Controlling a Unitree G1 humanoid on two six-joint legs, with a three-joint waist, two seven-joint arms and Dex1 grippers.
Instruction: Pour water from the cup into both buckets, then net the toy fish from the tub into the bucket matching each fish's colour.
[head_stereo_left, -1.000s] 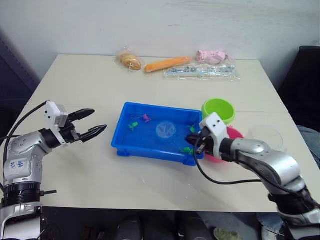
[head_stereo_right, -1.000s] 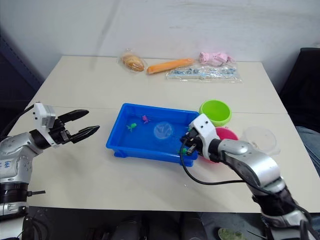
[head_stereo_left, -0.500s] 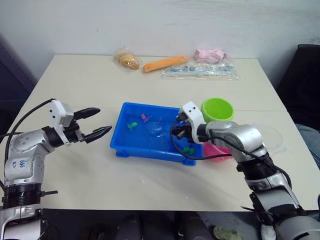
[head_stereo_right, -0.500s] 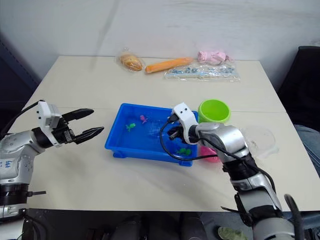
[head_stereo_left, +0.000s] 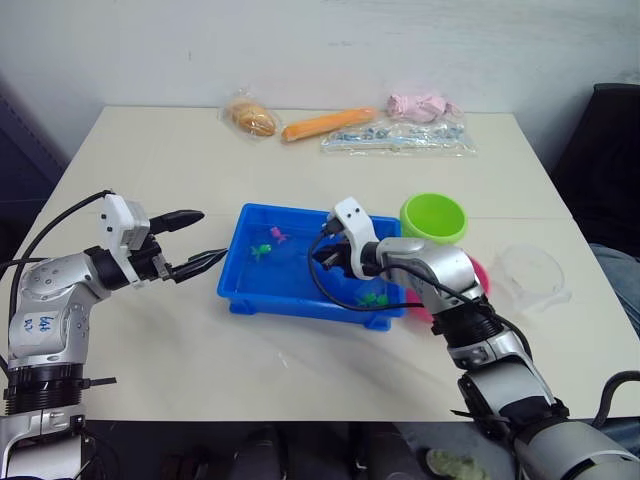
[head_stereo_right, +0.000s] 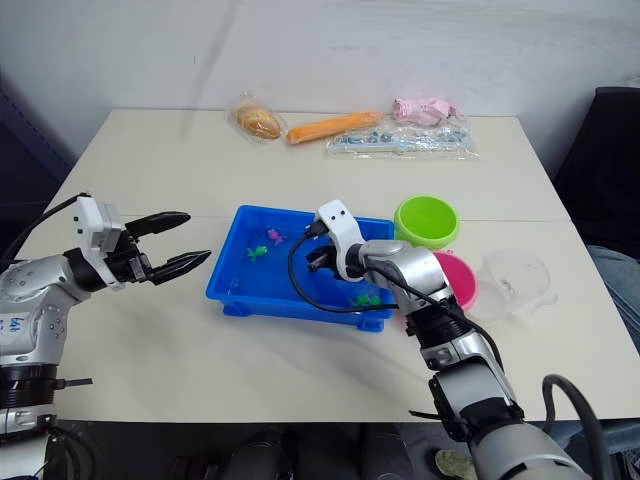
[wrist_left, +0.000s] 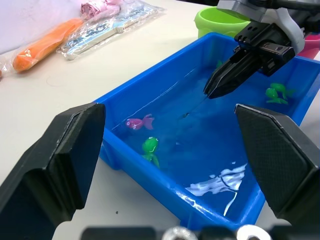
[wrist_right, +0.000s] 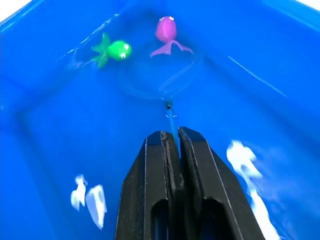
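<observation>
The blue tub (head_stereo_left: 300, 301) holds water in the middle of the table. My right gripper (head_stereo_left: 322, 258) reaches into it, shut on the net's thin handle (wrist_right: 170, 112). The net's hoop lies under water just short of a pink fish (wrist_right: 167, 32) and a green fish (wrist_right: 116, 50). Another green fish (head_stereo_left: 375, 297) floats near the tub's right end. My left gripper (head_stereo_left: 208, 237) hangs open beside the tub's left end, holding nothing. The green bucket (head_stereo_left: 433, 217) and pink bucket (head_stereo_right: 455, 282) stand right of the tub. The clear cup (head_stereo_left: 530, 275) sits further right.
Along the table's far edge lie a bagged bread roll (head_stereo_left: 250, 118), an orange carrot (head_stereo_left: 320, 125), a clear packet (head_stereo_left: 400, 140) and a pink toy (head_stereo_left: 420, 105). My right arm crosses in front of the pink bucket.
My right gripper has carried the net from the tub's right end leftward toward the pink and green fish. The left gripper has edged closer to the tub.
</observation>
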